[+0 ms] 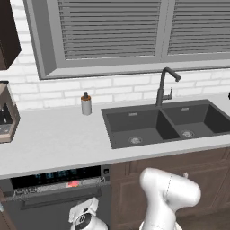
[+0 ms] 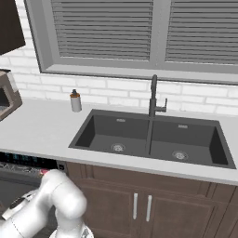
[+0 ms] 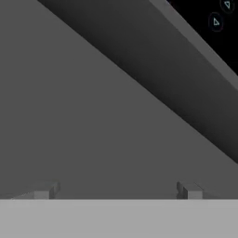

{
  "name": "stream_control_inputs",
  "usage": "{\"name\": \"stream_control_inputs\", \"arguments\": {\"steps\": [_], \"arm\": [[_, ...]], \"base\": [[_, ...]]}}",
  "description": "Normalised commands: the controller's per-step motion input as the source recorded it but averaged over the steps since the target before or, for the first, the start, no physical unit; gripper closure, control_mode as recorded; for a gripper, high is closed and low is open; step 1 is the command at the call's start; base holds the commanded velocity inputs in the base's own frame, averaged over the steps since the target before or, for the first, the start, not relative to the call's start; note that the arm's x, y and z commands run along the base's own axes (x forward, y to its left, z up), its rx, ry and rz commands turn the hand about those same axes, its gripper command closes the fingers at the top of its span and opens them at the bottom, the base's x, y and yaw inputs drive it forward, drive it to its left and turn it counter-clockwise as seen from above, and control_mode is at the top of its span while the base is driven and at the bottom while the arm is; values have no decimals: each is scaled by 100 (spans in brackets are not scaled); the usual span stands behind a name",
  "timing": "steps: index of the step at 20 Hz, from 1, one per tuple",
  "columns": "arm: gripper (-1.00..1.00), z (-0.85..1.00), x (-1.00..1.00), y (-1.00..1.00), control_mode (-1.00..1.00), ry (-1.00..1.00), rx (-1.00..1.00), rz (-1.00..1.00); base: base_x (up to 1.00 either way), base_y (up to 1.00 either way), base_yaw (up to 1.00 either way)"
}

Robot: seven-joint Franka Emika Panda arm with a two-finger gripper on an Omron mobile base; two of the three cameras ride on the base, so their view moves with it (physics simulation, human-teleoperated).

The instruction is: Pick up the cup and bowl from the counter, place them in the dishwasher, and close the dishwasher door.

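Pale grey table carried dark double sink, soap bottle far left; dishwasher door before gripper, fingertips apart.

The light grey-white table is being seen stretching along the brick wall, with a dark grey double sink set into it. Under its front edge the dishwasher is being shown with its black control strip lit bluish and a red patch just below it. The dark grey dishwasher door with its bar handle is being seen nearly upright.
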Motion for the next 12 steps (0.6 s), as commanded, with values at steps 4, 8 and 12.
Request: {"name": "stream_control_inputs", "arguments": {"steps": [4,8,12], "arm": [[-100,-70,100,1,-100,-10,0,-8],[-100,-73,100,0,-100,-13,0,-5],[-100,-77,100,0,-100,-12,0,-3]], "base": [[0,0,0],[0,0,0],[0,0,0]]}}
